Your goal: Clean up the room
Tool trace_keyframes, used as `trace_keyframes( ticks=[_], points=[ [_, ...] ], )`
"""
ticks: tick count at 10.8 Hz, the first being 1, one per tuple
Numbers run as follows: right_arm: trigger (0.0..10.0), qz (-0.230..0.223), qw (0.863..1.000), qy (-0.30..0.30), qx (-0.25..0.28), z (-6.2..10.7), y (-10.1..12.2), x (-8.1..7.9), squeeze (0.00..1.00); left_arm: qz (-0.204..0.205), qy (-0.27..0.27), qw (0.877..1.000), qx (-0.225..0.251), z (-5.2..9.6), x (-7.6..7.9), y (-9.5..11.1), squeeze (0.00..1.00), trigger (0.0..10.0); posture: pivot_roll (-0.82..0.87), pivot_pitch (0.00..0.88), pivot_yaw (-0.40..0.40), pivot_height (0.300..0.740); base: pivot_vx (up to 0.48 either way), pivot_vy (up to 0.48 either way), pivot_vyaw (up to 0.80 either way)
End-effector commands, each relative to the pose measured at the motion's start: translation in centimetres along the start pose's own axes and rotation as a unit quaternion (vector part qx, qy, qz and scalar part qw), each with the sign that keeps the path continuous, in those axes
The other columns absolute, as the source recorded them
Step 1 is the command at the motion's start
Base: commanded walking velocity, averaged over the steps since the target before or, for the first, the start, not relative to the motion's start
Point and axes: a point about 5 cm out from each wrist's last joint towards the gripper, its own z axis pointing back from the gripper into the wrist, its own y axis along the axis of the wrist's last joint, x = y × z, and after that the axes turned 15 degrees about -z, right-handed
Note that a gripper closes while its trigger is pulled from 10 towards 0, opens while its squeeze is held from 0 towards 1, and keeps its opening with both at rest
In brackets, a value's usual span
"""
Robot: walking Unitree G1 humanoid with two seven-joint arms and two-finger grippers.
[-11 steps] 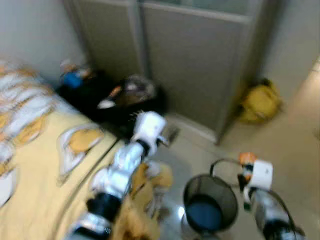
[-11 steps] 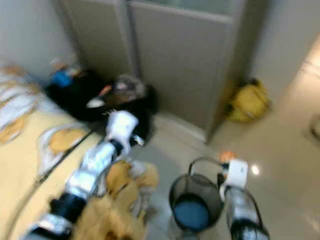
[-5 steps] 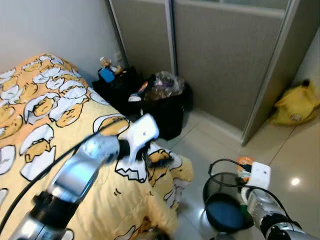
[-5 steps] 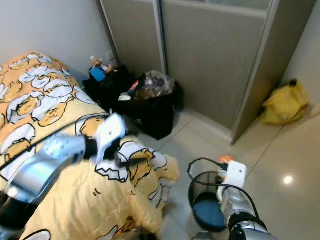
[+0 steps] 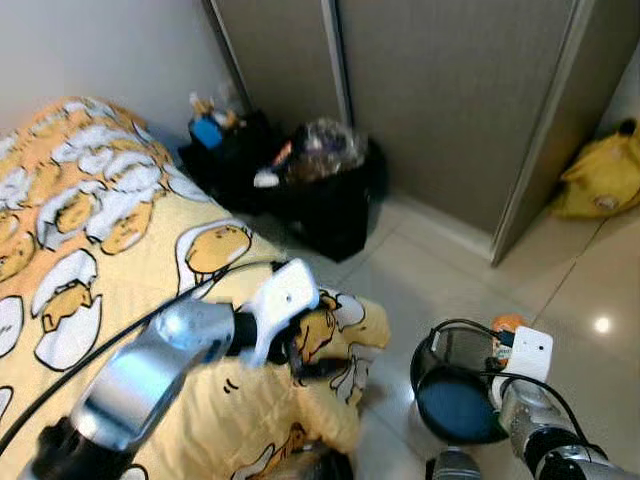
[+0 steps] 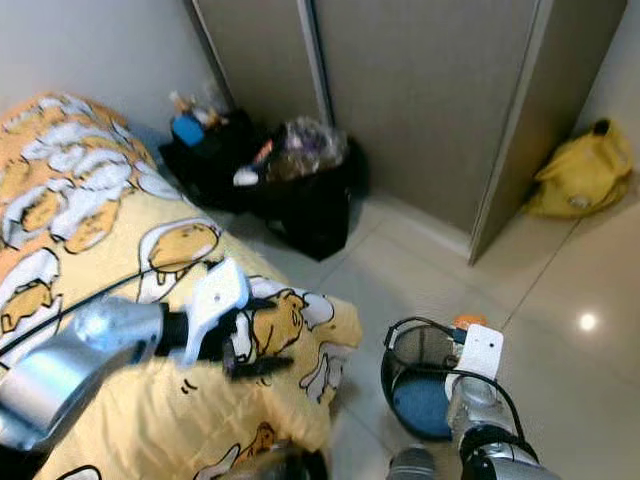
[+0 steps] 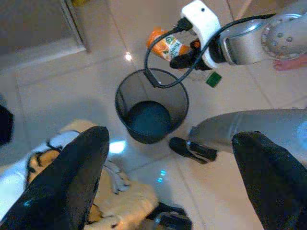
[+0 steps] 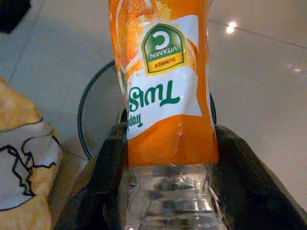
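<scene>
Gripping the orange bottle (image 8: 165, 96), right gripper (image 7: 189, 57) hovers just past the far rim of the black bin (image 7: 151, 112); bin opening lies below/inboard. Left gripper (image 5: 315, 365) open, empty, over the duvet (image 5: 120, 250), farther off.

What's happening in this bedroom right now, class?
A humanoid robot is tidying up. Its right hand grips an empty orange-labelled bottle at the rim of a black mesh bin on the tiled floor, apparently about to drop it in. Its left hand hovers open over the corner of the yellow egg-patterned bedspread, holding nothing. Dark bags of clutter and a yellow bag sit by the wardrobe.
</scene>
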Motion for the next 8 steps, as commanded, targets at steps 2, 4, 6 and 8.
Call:
trace_keyframes(
  ticks=[2,4,6,8],
  points=[
    [10.0,0.022,1.0,0.012,-0.016,0.2,-1.2,-1.1,0.0,0.017,0.009,1.0,-0.021,1.4,1.1,-0.5,0.0,10.0,0.04,0.244,0.241,0.74,0.0,0.0,0.0],
    [10.0,0.025,0.999,0.011,-0.016,0.3,-1.3,-1.4,0.0,0.027,0.01,0.999,-0.027,1.9,1.8,-0.6,0.0,10.0,0.07,0.266,0.246,0.74,0.0,0.0,0.0],
    [10.0,0.028,1.0,0.003,-0.005,0.3,-0.9,-1.8,1.0,0.038,0.012,0.999,-0.032,2.1,2.4,-0.7,0.0,10.0,0.08,0.277,0.249,0.74,0.0,0.0,0.0],
    [10.0,0.034,0.999,-0.018,0.025,0.1,0.2,-1.5,1.0,0.044,0.015,0.998,-0.032,2.1,2.5,-0.5,0.0,10.0,0.07,0.275,0.249,0.74,0.0,0.0,0.0]
  ],
)
